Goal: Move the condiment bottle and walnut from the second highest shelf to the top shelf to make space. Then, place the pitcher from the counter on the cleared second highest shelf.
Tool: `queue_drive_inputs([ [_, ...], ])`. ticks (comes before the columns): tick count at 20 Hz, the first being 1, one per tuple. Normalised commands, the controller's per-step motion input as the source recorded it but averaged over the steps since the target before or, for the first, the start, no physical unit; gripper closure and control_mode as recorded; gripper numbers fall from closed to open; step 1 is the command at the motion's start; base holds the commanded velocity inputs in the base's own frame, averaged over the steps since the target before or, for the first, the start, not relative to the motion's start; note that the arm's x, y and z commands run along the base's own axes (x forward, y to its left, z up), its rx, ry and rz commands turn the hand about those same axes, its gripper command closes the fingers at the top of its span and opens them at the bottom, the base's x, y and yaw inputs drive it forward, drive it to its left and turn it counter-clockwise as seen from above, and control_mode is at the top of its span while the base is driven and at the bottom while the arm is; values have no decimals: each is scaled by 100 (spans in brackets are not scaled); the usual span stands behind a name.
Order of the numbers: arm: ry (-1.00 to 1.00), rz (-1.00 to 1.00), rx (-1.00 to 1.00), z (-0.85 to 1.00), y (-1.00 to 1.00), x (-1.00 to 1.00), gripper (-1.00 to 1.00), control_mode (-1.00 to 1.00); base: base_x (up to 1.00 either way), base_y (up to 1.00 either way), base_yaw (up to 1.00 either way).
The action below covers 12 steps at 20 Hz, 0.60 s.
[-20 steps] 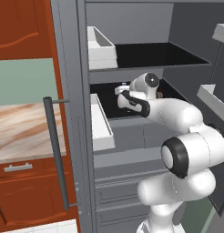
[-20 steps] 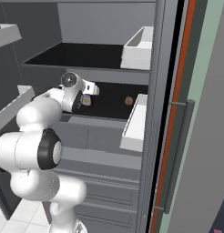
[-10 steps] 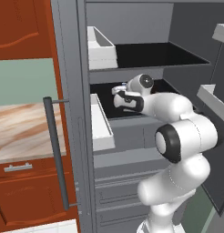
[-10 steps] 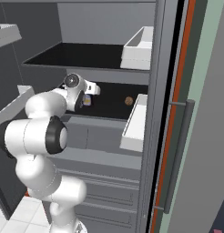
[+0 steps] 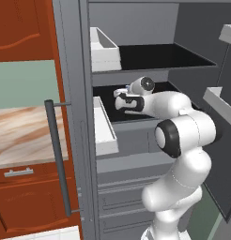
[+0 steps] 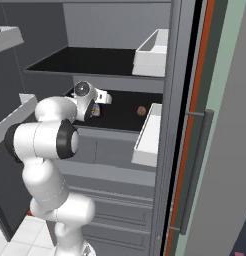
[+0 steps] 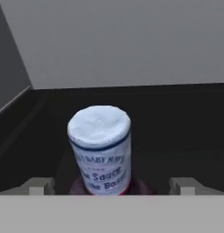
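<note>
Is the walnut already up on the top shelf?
No, the walnut lies on the second highest shelf, right of the condiment bottle; the top shelf sits above it.

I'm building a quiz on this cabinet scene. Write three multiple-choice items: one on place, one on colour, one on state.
1. Where does the walnut lie?
A top shelf
B second highest shelf
C floor

2. What colour is the condiment bottle cap?
A bluish-white
B green
C black

3. How is the hand set?
A shut on the bottle
B open, a finger on either side of the bottle
C holding the walnut

B: it lies on the second highest shelf, under the top shelf.
A: the pale cap faces the hand view.
B: the fingers stand wide apart.
</note>
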Motion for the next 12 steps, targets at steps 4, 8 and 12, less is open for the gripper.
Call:
queue_drive_inputs([
  [4,0,0,0,-10,0,22,-100,-100,0,0,0],
  [8,0,0,0,-10,0,19,-100,-100,0,0,0],
  [12,0,0,0,-9,0,16,-100,-100,0,0,0],
])
